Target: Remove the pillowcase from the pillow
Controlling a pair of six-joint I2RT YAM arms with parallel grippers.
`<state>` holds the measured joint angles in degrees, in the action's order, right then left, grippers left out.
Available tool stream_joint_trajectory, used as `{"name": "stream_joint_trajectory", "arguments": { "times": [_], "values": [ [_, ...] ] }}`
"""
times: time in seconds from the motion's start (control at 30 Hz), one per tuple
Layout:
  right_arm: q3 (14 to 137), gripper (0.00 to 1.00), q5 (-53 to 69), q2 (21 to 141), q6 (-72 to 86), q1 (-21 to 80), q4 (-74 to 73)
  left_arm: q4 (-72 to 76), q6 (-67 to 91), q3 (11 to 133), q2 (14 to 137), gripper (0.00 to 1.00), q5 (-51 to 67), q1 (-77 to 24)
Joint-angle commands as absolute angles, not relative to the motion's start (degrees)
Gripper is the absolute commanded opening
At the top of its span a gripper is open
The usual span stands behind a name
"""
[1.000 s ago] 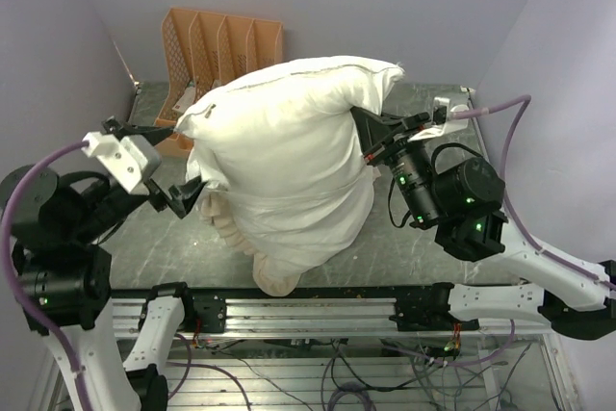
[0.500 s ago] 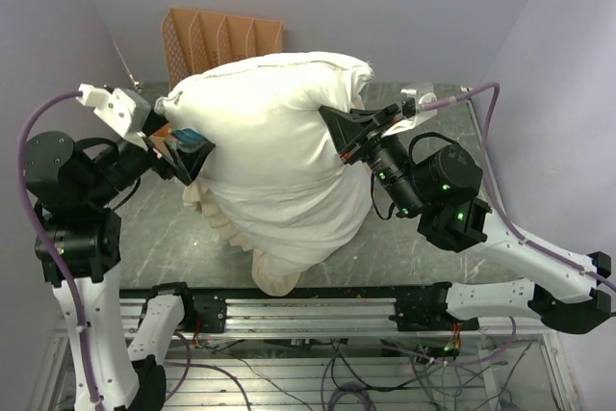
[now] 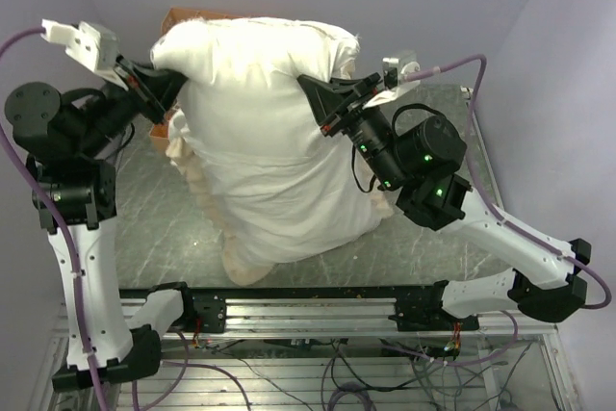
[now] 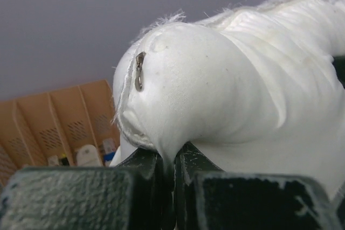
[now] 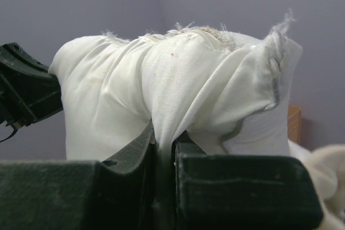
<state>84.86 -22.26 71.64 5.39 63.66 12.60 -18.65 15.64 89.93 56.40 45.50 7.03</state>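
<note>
Left gripper (image 4: 173,160) has just snapped shut. It was wide open a moment ago; now the jaws are pinched together with a fold of white fabric between them, just under the zipper pull (image 4: 139,71) at the pillow's far-left corner. Right gripper (image 5: 164,144) is unchanged, clamped on a fold at the frayed far-right corner.

So you now hold the pillow (image 3: 260,122) by both top corners. It has also come up over the last second and now hangs higher, further toward the far wall and a bit left, hiding most of the orange rack (image 4: 64,117).

The pillowcase (image 3: 241,265) is low. Its cream frill is bunched around the pillow's left side and near end, down by the table (image 3: 154,228), with another bit showing on the right under the right arm. No grey face is visible from here.

My read is that only the top part of the pillow is out and both grips are on the pillow, not the case. The case should slide off only if it stays down while you lift. The near end is still inside it. Watch that the frill doesn't ride up with the pillow.
</note>
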Motion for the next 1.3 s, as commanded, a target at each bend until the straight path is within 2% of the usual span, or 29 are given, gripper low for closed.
{"name": "stream_joint_trajectory", "arguments": {
  "times": [0.0,0.13,0.27,0.43,0.6,0.67,0.73,0.77,0.87,0.93,0.97,1.07,1.27],
  "values": [
    [89.1,0.0,-15.4,74.5,2.5,63.3,16.8,-4.4,14.3,100.8,59.5,0.07,36.0,7.1],
    [89.9,0.0,-16.2,74.9,0.9,62.1,15.6,-5.8,13.2,107.2,63.7,0.07,35.0,7.2],
    [87.8,0.0,-16.4,73.8,0.8,60.8,15.4,-5.7,12.4,106.2,63.7,0.07,35.5,7.1],
    [86.5,0.0,-17.7,73.0,1.1,59.8,10.8,-9.5,10.0,99.8,60.1,0.07,38.0,7.1],
    [84.9,0.1,-22.4,71.0,0.7,59.8,5.8,-12.8,6.0,89.3,54.6,0.07,39.7,7.1],
    [86.5,0.29,-24.5,70.7,0.6,59.8,1.5,-14.3,5.4,87.6,53.5,0.07,41.0,7.1],
    [88.7,0.57,-24.7,70.2,0.7,59.8,-3.0,-15.7,5.3,87.1,52.7,0.07,42.8,7.2],
    [89.9,0.67,-24.3,69.4,0.8,59.8,-4.6,-16.3,5.4,87.2,52.5,0.07,43.5,7.2],
    [91.7,0.82,-21.9,66.7,0.2,59.9,-6.5,-17.4,5.8,87.5,52.1,0.07,45.1,7.1],
    [94.5,0.96,-18.9,66.3,-0.3,59.9,-8.0,-17.8,6.1,87.6,51.8,0.07,45.7,7.2],
    [96.7,1.0,-17.2,66.9,-0.4,59.9,-9.0,-18.0,6.5,87.6,51.9,0.07,46.1,7.1],
    [104.8,1.0,-9.4,71.6,-0.6,59.9,-13.2,-18.3,6.9,87.3,52.2,0.07,47.9,7.2],
    [127.5,1.0,-0.5,89.2,-2.7,61.1,-26.0,-18.5,9.5,86.6,53.2,0.07,50.2,7.1]
  ]
}}
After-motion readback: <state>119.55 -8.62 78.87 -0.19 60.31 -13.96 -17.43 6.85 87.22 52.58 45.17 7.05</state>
